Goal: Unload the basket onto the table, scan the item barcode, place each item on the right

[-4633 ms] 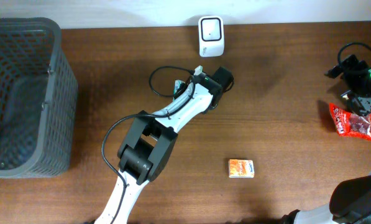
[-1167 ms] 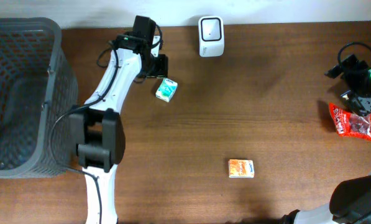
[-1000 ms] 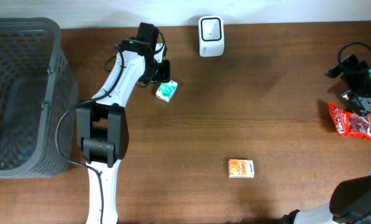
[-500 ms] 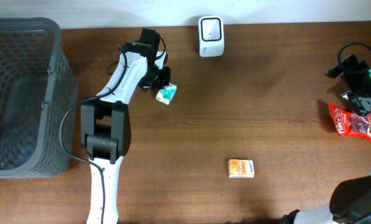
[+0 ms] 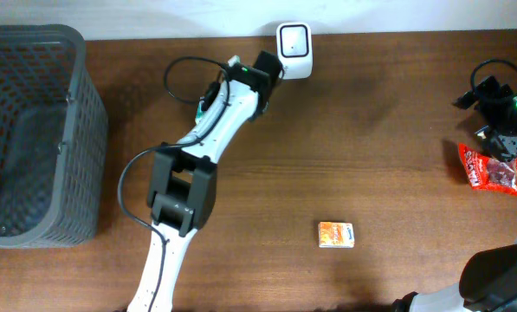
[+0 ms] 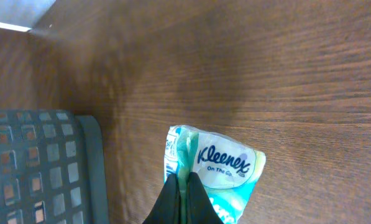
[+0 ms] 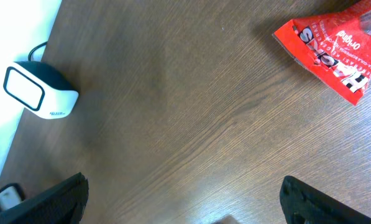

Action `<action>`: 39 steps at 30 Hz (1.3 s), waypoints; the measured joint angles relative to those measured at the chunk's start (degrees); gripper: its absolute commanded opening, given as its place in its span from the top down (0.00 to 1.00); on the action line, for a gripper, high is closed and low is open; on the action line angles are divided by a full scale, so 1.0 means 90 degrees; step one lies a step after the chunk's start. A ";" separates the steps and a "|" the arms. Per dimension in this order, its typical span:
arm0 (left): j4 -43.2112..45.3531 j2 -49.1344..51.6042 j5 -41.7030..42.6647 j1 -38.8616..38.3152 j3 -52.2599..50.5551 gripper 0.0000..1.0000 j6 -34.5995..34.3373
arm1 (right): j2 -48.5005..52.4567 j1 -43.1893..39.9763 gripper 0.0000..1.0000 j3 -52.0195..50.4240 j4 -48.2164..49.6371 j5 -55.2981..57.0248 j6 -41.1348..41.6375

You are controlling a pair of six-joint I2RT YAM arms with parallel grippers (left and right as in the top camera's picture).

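The left gripper (image 6: 184, 190) is pinching a tissue pack (image 6: 222, 171) shut between its fingers and holding it well to the left of the scanner (image 5: 293, 39), so the presenting step seems to be still ahead. Next, the pack's barcode, not showing here, probably needs turning toward the scanner's window. Far across the table, the right gripper (image 7: 185, 208) is hanging wide open, holding nothing.

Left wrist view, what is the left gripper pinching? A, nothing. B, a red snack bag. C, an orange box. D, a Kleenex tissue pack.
D: the left gripper is shut on the edge of the Kleenex tissue pack, brand name showing.
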 measured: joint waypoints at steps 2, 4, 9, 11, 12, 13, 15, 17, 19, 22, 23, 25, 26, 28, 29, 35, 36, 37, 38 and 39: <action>-0.0007 0.0221 -0.0189 -0.0119 -0.0068 1.00 -0.0294 | 0.0000 0.0000 0.02 0.0000 -0.0002 0.0000 0.0002; -0.0015 0.0335 -0.0279 -0.0250 -0.0250 1.00 -0.0733 | 0.0000 0.0000 0.02 0.0000 -0.0002 0.0000 0.0002; 0.0049 0.0340 -0.0379 -0.0522 -0.0556 0.86 -0.1321 | 0.0000 0.0000 0.02 0.0000 -0.0002 0.0000 0.0002; 0.0053 0.0340 -0.0284 -0.0636 -0.0602 0.76 -0.1416 | 0.0000 0.0000 0.02 0.0000 -0.0002 0.0000 0.0000; 0.0051 0.0340 -0.0202 -0.0670 -0.0607 0.70 -0.1438 | 0.0000 0.0000 0.02 0.0000 -0.0002 0.0000 0.0000; 0.0049 0.0340 -0.0117 -0.0699 -0.0607 0.68 -0.1469 | 0.0000 0.0000 0.02 0.0000 -0.0005 0.0000 0.0005; 0.0029 0.0340 -0.0002 -0.0712 -0.0612 0.66 -0.1477 | 0.0000 0.0000 0.02 0.0000 -0.0005 0.0000 0.0002; 0.0017 0.0340 0.0078 -0.0712 -0.0612 0.64 -0.1464 | 0.0000 0.0000 0.02 0.0000 -0.0005 0.0000 -0.0002; -0.0119 0.0340 0.0129 -0.0712 -0.0612 0.63 -0.1445 | 0.0000 0.0000 0.02 0.0000 -0.0005 0.0000 0.0002; -0.0534 0.0347 0.0296 -0.0712 -0.0415 0.62 -0.1445 | 0.0000 0.0000 0.02 0.0000 -0.0007 0.0000 0.0000; -0.0687 0.0352 0.0393 -0.0709 -0.0238 0.61 -0.1445 | 0.0000 0.0000 0.02 0.0000 -0.0007 0.0002 0.0002; -0.0947 0.0352 0.0566 -0.0709 0.0228 0.59 -0.1450 | 0.0000 0.0000 0.02 0.0000 -0.0007 0.0000 0.0000; -0.1132 0.0352 0.0658 -0.0709 0.0532 0.52 -0.1445 | 0.0000 0.0000 0.02 0.0000 -0.0007 0.0000 0.0000; -0.1343 0.0352 0.0731 -0.0709 0.0984 0.52 -0.1438 | 0.0000 0.0000 0.02 0.0000 -0.0007 0.0000 0.0002; -0.1413 0.0352 0.0760 -0.0709 0.1137 0.53 -0.1430 | 0.0000 0.0000 0.02 0.0000 -0.0007 0.0000 0.0000; -0.1960 0.0352 0.0818 -0.0704 0.1598 0.49 -0.1428 | 0.0000 0.0000 0.02 0.0000 -0.0007 0.0002 0.0002; -0.2135 0.0352 0.0826 -0.0690 0.1734 0.48 -0.1428 | 0.0000 0.0000 0.02 0.0000 -0.0010 0.0000 0.0000; -0.2297 0.0352 0.0857 -0.0661 0.1902 0.48 -0.1428 | 0.0000 0.0000 0.02 0.0000 -0.0010 0.0002 0.0002; -0.2429 0.0355 0.0933 -0.0619 0.2089 0.49 -0.1428 | 0.0000 0.0000 0.02 0.0000 -0.0005 0.0000 0.0005; -0.2691 0.0355 0.1183 -0.0503 0.2550 0.51 -0.1426 | 0.0000 0.0000 0.01 0.0000 -0.0007 0.0000 0.0000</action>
